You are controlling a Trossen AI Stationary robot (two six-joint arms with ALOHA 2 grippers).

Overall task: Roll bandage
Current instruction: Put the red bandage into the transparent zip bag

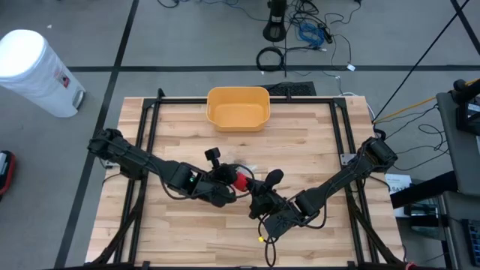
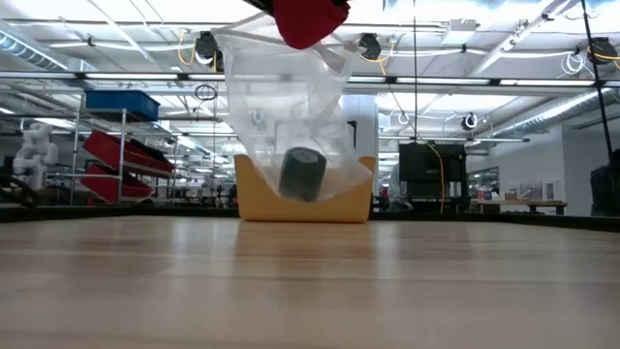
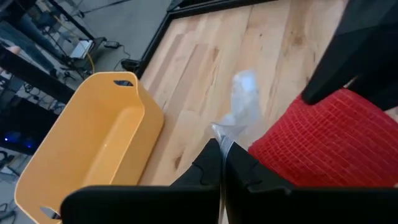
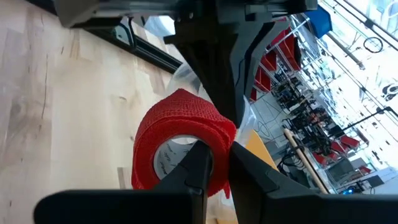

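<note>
In the high view, both grippers meet at the centre of the frame above the wooden table (image 1: 300,142). The right gripper (image 4: 214,158) pinches the wall of the red bandage roll (image 4: 180,140) between its fingers. The left gripper (image 3: 222,163) has its fingers pressed together on the edge of a clear plastic bag (image 2: 291,107). A yellow bin (image 1: 238,107) sits at upper centre.

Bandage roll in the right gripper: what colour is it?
Red; the bandage roll shows best in the right wrist view, pinched by the right gripper.
</note>
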